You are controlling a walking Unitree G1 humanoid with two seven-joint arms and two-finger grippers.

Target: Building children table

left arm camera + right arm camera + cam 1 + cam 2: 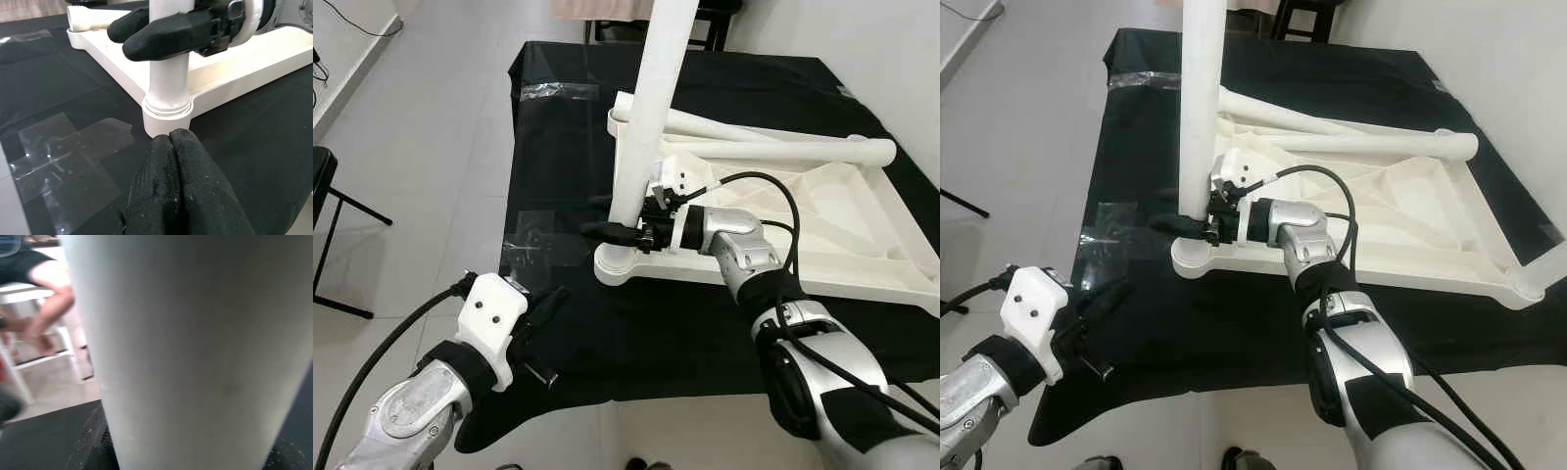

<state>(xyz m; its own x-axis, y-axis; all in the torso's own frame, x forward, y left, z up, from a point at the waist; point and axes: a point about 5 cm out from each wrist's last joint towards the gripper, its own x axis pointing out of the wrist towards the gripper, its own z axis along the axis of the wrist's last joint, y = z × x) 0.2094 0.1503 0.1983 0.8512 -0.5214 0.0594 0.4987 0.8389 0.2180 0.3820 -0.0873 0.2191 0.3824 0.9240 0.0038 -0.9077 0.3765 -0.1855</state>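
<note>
Head views: No brand, label or writing can be read on any part. The white tabletop point(822, 211) lies upside down on a black cloth point(558, 147) spread over a work table. An upright white leg point(646, 108) stands in the corner socket point(622, 259) at the tabletop's near left corner. The right gripper point(617, 232) is clamped around this leg just above the socket. Two further legs point(773, 149) lie loose across the tabletop. The left gripper point(543, 333) hovers above the cloth, in front of the socket and apart from it.

Left wrist view: The left gripper's fingers point(176, 191) are pressed together, holding nothing. The socket sits just ahead of them.

Right wrist view: The leg point(195, 347) sits close against the lens. A seated person's legs point(44, 303) appear blurred behind.
</note>
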